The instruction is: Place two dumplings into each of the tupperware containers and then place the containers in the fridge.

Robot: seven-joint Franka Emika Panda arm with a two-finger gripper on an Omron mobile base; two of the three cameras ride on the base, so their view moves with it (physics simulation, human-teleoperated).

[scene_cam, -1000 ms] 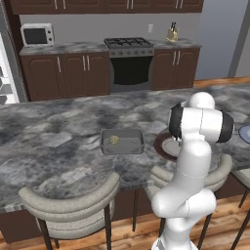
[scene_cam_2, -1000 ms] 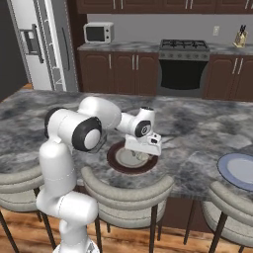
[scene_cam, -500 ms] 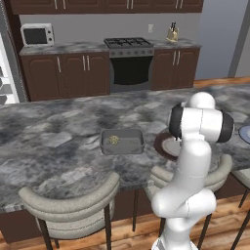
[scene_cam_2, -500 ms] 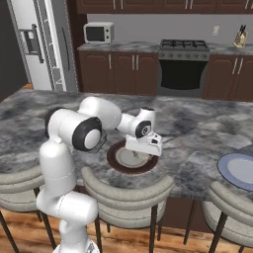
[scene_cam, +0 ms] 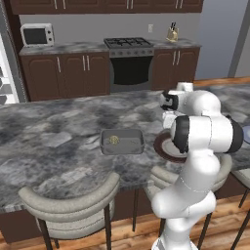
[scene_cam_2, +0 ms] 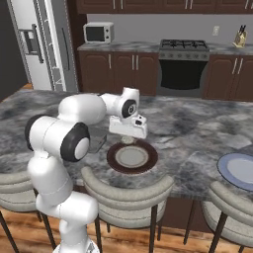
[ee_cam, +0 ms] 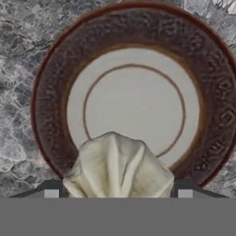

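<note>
Left base view: a white robot arm rises at the lower right and bends forward over a grey marble table. On the table, about midway along its length and near the front edge, sits a dark grey tupperware container (scene_cam: 122, 141) with one small pale dumpling in the container (scene_cam: 114, 140) at its left side. Just to the container's right lies a round brown-rimmed plate (scene_cam: 166, 146), partly hidden by the arm. Two padded stools (scene_cam: 73, 205) stand at the table's front edge. Against the far wall are dark cabinets, a microwave (scene_cam: 37, 34) and a stove (scene_cam: 128, 44).

Right base view: the arm rises at the lower left and reaches right, with the gripper (scene_cam_2: 128, 139) hanging just above the far rim of the brown-rimmed plate (scene_cam_2: 132, 157). A pale lump shows under the hand. A blue-rimmed plate (scene_cam_2: 240, 170) lies near the table's right end, well apart. The light-grey fridge (scene_cam_2: 42, 44) stands in the far left corner, its door open.

Hand view: looking straight down, the jaws are grasping a pleated dumpling (ee_cam: 119, 167), which sits between the two dark fingertips (ee_cam: 51, 188). Beneath it lies the brown-rimmed plate (ee_cam: 50, 97) with its bare cream centre, on the marble.
</note>
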